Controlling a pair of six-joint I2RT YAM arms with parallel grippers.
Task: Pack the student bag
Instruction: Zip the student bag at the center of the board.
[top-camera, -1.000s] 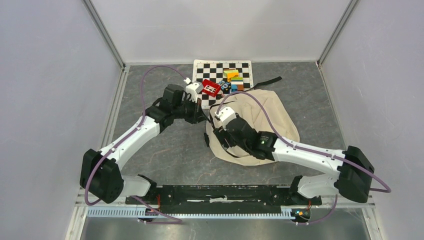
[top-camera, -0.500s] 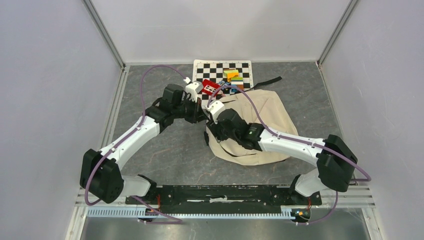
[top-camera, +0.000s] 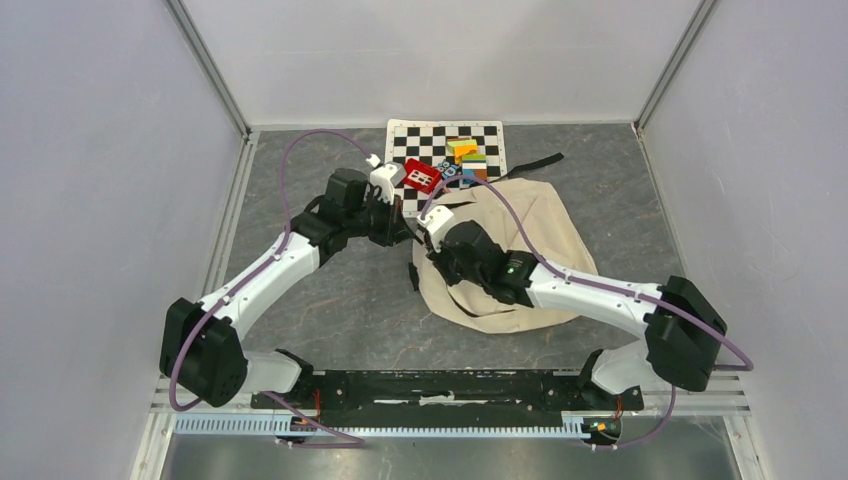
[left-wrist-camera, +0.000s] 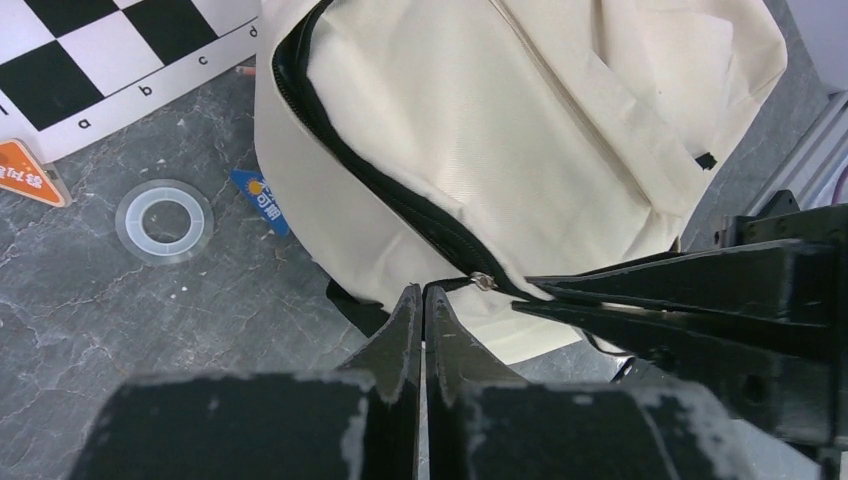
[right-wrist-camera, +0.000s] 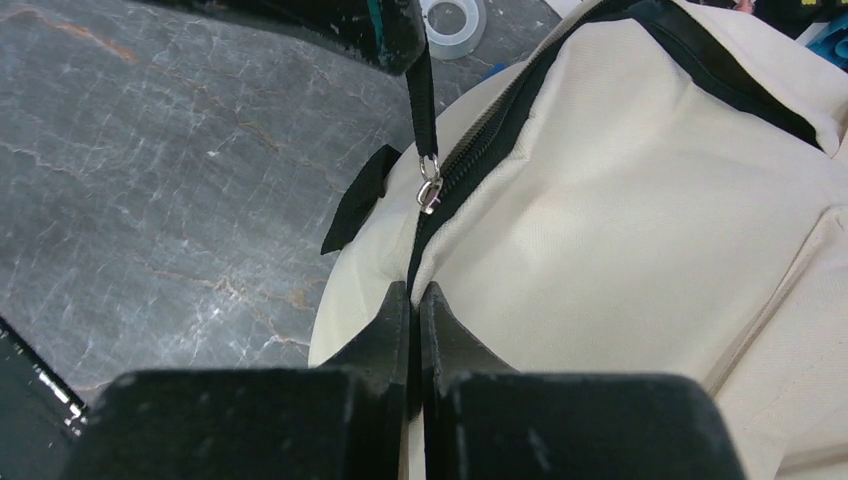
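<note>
student bag (top-camera: 556, 238): cream backpack lying flat on the grey stone-look table (top-camera: 340, 300), right of centre, just in front of the chessboard mat (top-camera: 445, 140). One black strap (top-camera: 536, 161) trails off toward the back.
zip: the black zipper runs along the bag's left edge, with the metal slider (right-wrist-camera: 428, 190) sitting near the front corner.
left gripper (left-wrist-camera: 422, 292): claw pinched together on the black pull strap (right-wrist-camera: 424, 100) that hangs off the slider. The strap looks taut.
right gripper (right-wrist-camera: 414, 290): fingers together too, tips right on the zipper line just below the slider. Honestly can't tell if any fabric is caught in there.
bits nearby: clear tape ring (left-wrist-camera: 164, 220), blue tag (left-wrist-camera: 262, 200) poking out from under the bag, orange triangle (left-wrist-camera: 25, 172), coloured blocks (top-camera: 467, 158) on the mat.
</note>
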